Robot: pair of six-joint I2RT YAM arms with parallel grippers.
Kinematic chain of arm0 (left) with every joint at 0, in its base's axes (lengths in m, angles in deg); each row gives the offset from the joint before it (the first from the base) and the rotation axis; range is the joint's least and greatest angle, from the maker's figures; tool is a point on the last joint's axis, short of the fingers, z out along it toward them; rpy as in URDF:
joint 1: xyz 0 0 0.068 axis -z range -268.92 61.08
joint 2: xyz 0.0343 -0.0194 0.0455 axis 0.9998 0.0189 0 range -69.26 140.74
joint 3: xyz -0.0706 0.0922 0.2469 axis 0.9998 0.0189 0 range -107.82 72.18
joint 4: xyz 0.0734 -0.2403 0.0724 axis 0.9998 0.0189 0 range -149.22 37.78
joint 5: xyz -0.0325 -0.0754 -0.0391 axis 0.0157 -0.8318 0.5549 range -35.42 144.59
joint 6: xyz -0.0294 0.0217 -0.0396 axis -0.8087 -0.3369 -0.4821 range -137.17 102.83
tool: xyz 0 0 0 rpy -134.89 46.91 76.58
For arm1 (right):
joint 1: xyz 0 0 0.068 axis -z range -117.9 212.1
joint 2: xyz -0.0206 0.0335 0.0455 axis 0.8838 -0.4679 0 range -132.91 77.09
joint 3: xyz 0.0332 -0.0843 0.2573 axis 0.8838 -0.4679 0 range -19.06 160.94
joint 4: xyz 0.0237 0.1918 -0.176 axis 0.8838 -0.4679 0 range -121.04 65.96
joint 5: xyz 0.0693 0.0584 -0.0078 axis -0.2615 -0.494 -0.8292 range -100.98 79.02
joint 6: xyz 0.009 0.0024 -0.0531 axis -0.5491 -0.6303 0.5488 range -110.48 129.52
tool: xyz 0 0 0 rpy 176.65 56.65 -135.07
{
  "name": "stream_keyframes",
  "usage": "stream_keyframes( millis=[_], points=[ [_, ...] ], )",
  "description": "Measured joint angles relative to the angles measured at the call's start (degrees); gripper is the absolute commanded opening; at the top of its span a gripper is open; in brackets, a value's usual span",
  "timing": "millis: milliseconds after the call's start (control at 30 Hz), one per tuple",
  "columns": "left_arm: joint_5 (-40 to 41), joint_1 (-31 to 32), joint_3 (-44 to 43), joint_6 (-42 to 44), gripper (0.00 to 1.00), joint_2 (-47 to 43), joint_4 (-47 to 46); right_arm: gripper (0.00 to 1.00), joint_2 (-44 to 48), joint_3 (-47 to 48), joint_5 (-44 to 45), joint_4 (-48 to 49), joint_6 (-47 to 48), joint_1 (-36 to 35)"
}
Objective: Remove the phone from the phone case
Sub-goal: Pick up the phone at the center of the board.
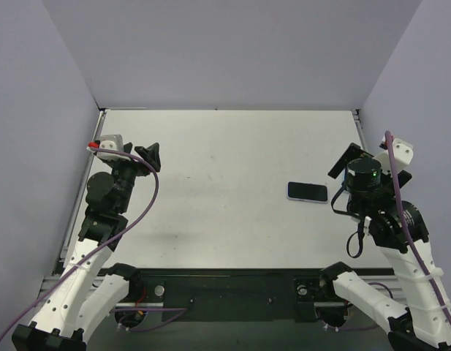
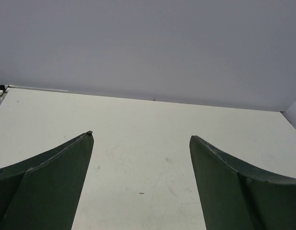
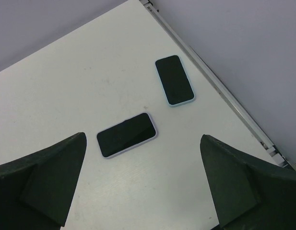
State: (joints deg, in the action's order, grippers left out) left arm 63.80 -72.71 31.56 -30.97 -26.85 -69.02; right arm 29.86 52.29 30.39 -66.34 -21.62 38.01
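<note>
Our left gripper point(image 2: 141, 135) hangs spread over the table point(image 2: 148, 110); our right gripper point(image 3: 143, 135), also spread, hovers above a lavender-cased phone point(image 3: 127, 135), a blue-cased phone point(image 3: 174, 80) beyond. Nothing gripped, neither phone uncased: the whole task lies ahead.

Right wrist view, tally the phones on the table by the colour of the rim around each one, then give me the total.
Phone with pale lilac rim: 1
Phone with light blue rim: 1
Total: 2
</note>
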Motion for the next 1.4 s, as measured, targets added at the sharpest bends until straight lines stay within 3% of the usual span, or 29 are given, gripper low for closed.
stream_keyframes(
  millis=[367, 533, 700, 933, 1200, 1400],
  points=[
    [-0.02, 0.37, 0.0, 0.0, 0.92, 0.0, -0.31, 1.0, -9.07, 0.0, 0.68, -0.02, -10.01, 0.04],
    [-0.04, 0.74, 0.0, -0.02, 0.92, 0.02, -0.31, 1.0, -15.37, -0.92, -2.27, 0.04, -21.81, 2.71],
    [0.0, 1.38, 0.0, -0.04, 0.92, 0.02, -0.31, 1.0, -20.76, -4.11, -10.1, -0.22, -36.65, 10.64],
    [0.02, 1.73, 0.0, -0.04, 0.92, -0.26, -0.31, 0.99, -35.91, -0.79, -16.96, -2.73, -50.01, 13.75],
    [0.17, 2.14, 0.0, -0.07, 0.92, -0.59, -0.31, 0.96, -53.29, 8.94, -25.46, -6.84, -55.36, 16.5],
    [0.48, 2.34, 0.0, -0.07, 0.92, -0.63, -0.31, 0.97, -60.19, 9.7, -29.75, -8.63, -58.23, 17.7]
  ],
)
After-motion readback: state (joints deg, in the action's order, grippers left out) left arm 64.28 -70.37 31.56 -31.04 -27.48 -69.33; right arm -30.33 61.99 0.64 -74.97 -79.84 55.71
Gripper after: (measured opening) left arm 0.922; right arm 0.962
